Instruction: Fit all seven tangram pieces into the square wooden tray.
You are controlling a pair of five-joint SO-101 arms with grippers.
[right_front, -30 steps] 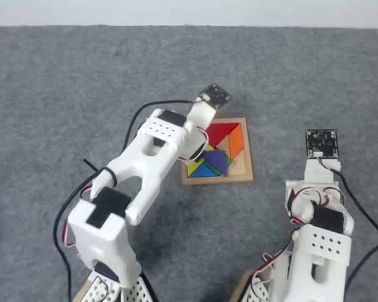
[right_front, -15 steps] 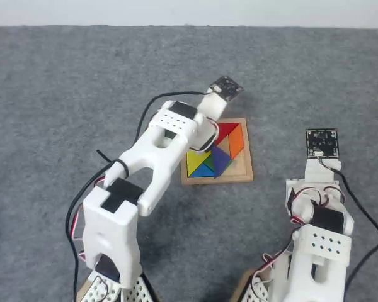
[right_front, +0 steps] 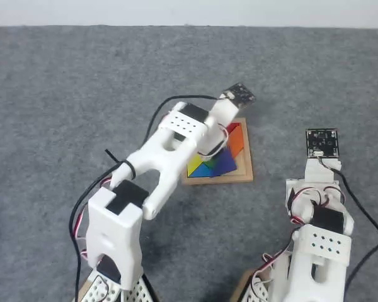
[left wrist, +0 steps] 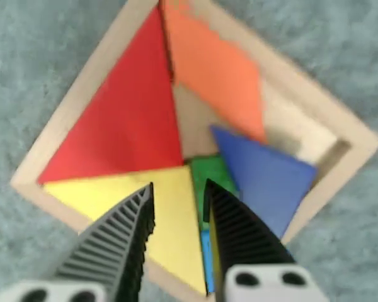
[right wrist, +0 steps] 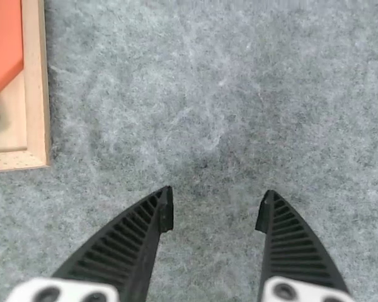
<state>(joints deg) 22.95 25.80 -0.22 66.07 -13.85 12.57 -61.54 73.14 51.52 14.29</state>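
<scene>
Your left tool, narrowly parted and empty, is hovering over the wooden tray. The blue triangle looks unseated, so pressing it crookedly risks wedging it askew.

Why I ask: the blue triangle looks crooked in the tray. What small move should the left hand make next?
Probably lower and push the blue triangle toward the bare corner of the tray. It lies askew rather than square to the rim, with bare wood showing beside it. The left hand hovers open close by over the yellow triangle, holding nothing.
</scene>
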